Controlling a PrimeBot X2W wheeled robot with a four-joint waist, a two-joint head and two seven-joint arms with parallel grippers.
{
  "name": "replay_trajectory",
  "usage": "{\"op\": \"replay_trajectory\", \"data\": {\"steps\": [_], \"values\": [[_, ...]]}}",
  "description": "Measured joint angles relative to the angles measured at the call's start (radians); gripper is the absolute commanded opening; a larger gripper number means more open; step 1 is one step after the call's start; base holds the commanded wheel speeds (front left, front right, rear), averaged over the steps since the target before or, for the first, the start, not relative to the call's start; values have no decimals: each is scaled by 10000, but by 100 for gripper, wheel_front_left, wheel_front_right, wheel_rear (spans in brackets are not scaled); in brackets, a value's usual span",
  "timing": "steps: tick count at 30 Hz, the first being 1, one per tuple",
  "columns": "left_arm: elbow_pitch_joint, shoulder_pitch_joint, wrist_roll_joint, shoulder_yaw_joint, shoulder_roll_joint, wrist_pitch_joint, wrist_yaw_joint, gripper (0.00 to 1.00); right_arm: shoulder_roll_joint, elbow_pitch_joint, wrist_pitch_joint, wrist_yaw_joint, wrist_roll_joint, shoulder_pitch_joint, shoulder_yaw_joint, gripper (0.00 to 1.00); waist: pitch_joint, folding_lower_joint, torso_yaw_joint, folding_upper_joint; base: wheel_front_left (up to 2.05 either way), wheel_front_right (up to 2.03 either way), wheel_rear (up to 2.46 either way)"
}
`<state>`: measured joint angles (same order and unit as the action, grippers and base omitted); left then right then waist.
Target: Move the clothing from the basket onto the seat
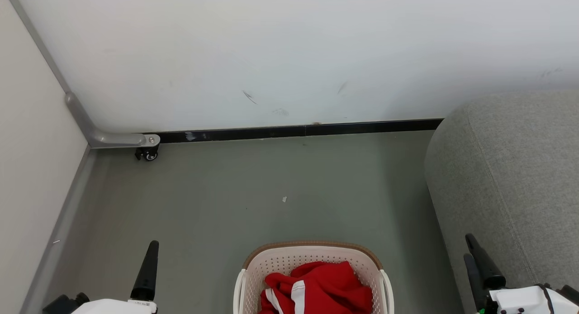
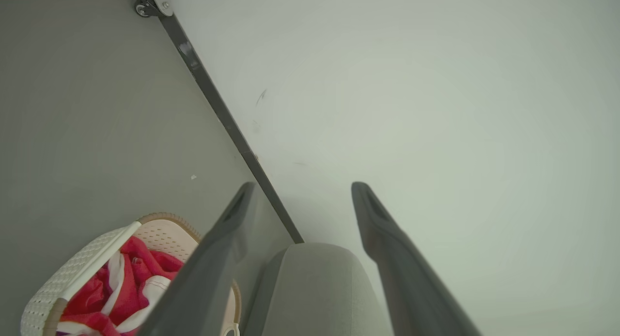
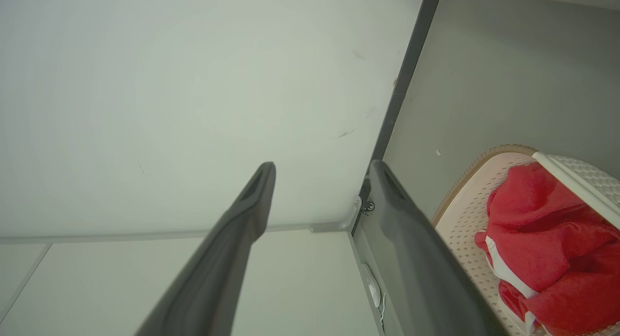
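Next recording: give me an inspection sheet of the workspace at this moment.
Surface: grey-green floor; the basket stands on it.
Job's things: red-and-white clothing lies in the basket; seat at the right, no clothing on its visible part.
Clutter: one small pale scrap on the floor.
Grippers: left gripper and right gripper both open, empty, either side of the basket.
Cables: what looks like a thin dark lead on the right wrist housing.
Surroundings: white wall, dark baseboard, a castor at the left corner.
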<state>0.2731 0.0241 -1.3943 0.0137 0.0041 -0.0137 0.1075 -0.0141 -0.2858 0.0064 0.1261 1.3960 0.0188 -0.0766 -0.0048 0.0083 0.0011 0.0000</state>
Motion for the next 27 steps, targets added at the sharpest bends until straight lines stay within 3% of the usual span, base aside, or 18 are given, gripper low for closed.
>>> {"op": "replay_trajectory", "data": {"steps": [8,14,20,27], "values": [[-261,90,1425,324,31,284,-173,100,-2,249,-268,0,-1147,0,-2,100,-63,68,-1,0,0,0,0],[-449,105,2708,663,107,518,-357,100,-19,472,-506,0,-2234,0,-4,100,-97,90,3,0,0,0,0],[-637,109,3929,1012,155,748,-537,100,-44,606,-698,0,-3515,0,67,100,-107,84,9,0,0,0,0],[-792,114,5335,1455,272,982,-834,100,-63,784,-938,0,-5108,2,242,100,-78,26,17,0,0,0,0]]}}
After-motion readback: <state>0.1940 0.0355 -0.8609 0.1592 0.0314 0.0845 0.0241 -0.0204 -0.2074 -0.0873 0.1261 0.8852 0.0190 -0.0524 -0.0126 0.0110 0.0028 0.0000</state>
